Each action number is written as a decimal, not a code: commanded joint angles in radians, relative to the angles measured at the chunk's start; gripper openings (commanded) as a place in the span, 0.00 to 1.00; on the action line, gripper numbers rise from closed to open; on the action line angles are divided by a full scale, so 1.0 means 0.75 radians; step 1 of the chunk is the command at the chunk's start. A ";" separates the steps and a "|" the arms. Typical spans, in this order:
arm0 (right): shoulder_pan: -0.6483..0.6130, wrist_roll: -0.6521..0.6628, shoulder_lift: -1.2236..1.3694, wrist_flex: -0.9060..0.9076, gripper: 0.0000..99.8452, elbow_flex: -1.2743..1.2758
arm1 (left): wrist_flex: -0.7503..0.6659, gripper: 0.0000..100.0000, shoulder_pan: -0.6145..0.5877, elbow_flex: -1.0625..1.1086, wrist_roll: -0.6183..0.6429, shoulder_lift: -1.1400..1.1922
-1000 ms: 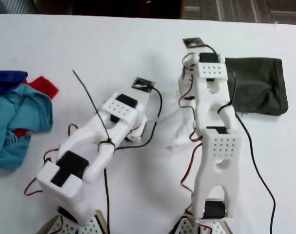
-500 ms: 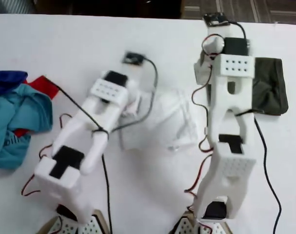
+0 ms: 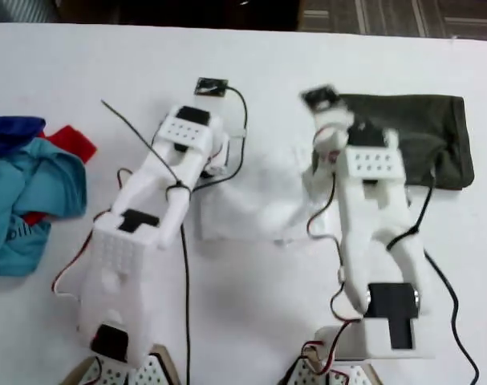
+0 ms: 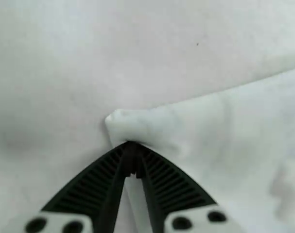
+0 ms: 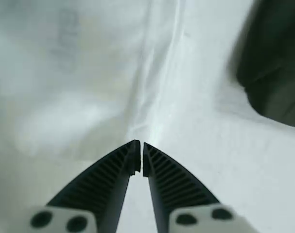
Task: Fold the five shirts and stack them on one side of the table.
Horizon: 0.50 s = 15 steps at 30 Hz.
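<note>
Two pairs of jaws on one white shirt [image 3: 251,204], folded flat on the table [image 3: 227,56] between them. Held a corner of it with the left jaws, pressed together on the cloth. Held the right jaws nearly shut at a long crease of the same shirt, just beside the green shirt [image 3: 436,136]; seemed to pinch nothing there, though hard to be sure. Already folded, that green shirt, and lying at the right side of the table. Saw a pile [image 3: 26,192] of blue, teal and red shirts at the far left edge, not yet folded, well apart from the jaws.

Judged the step as straightening the folded white shirt. Needed, to do it well: keep the left pinch tight, pull the cloth evenly so that it lay without wrinkles, and stay low over the table. Needed care on the right, not to drag the green shirt along.
</note>
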 commanded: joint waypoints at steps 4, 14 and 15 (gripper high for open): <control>0.052 0.088 -0.069 -0.283 0.02 0.350 | 0.119 0.03 -0.016 -0.253 0.018 0.151; 0.232 0.225 0.005 -0.310 0.02 0.399 | 0.385 0.03 -0.008 -0.547 0.020 0.196; 0.232 0.223 -0.019 -0.302 0.02 0.399 | 0.419 0.03 -0.008 -0.588 0.025 0.196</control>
